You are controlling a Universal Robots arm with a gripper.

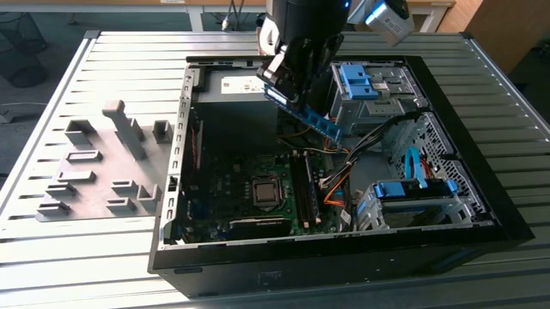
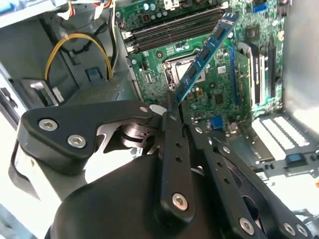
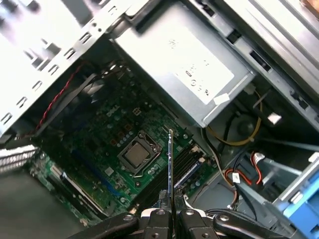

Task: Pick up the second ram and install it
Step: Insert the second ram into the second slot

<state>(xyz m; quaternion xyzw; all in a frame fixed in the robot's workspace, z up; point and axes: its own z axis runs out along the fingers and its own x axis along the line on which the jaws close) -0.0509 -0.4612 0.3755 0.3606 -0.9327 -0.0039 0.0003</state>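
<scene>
While clamping the long, thin blue-green circuit-board RAM stick (image 2: pixel 202 59), the black gripper (image 2: pixel 172 107) is carrying it above the green motherboard (image 1: pixel 249 187), insertion remaining.

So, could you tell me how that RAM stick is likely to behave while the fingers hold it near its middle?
The second ram is a thin flat board, probably stiff and light. It juts out straight from the fingers without sagging above the motherboard. Held near its middle, it could pivot if knocked. Its exposed chips suggest it is fragile.
</scene>
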